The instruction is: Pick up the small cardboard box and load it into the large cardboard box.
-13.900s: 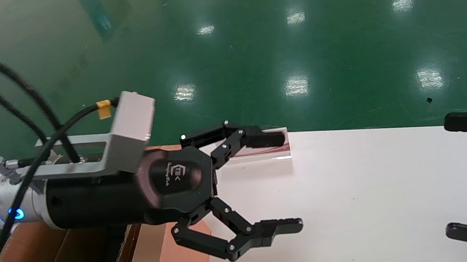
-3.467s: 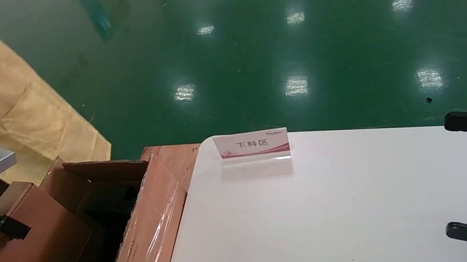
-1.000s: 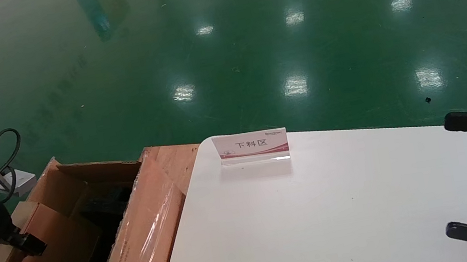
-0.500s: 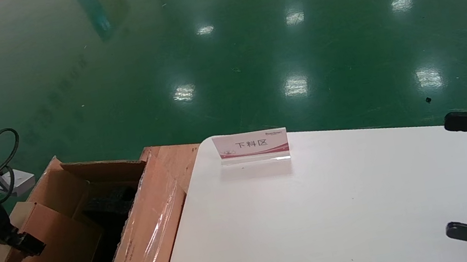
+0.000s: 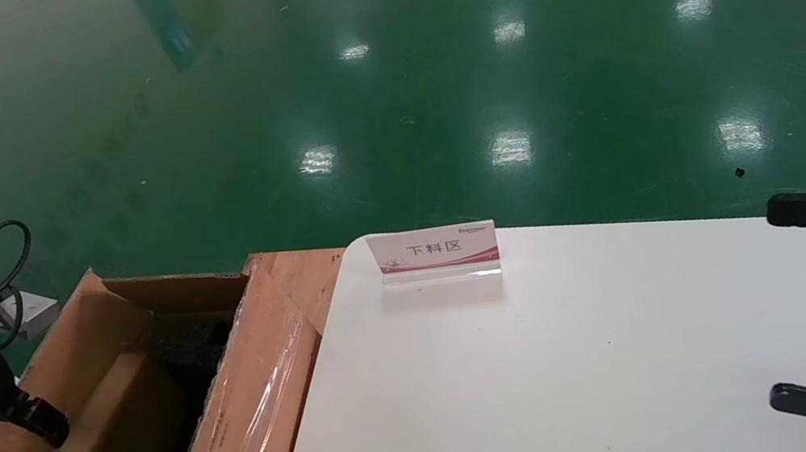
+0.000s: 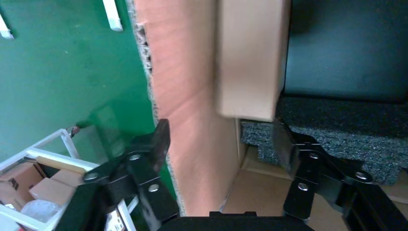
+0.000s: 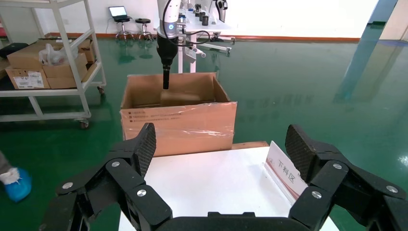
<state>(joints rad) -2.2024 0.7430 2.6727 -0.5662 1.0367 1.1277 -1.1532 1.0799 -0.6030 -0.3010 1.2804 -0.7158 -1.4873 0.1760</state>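
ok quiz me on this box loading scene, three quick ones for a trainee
1. True or false: the small box lies on the white table.
2. Which arm is working at the big carton? A left, B right, C neither.
3. Fill in: the right gripper hangs over the table with its fingers ____.

Key: 1 false, it sits tilted inside the carton. 2 A, the left gripper straddles the carton wall. 3 open.

Glossy green floor (image 5: pixel 506 61) – white table (image 5: pixel 597 357), metal shelving (image 7: pixel 62 72)
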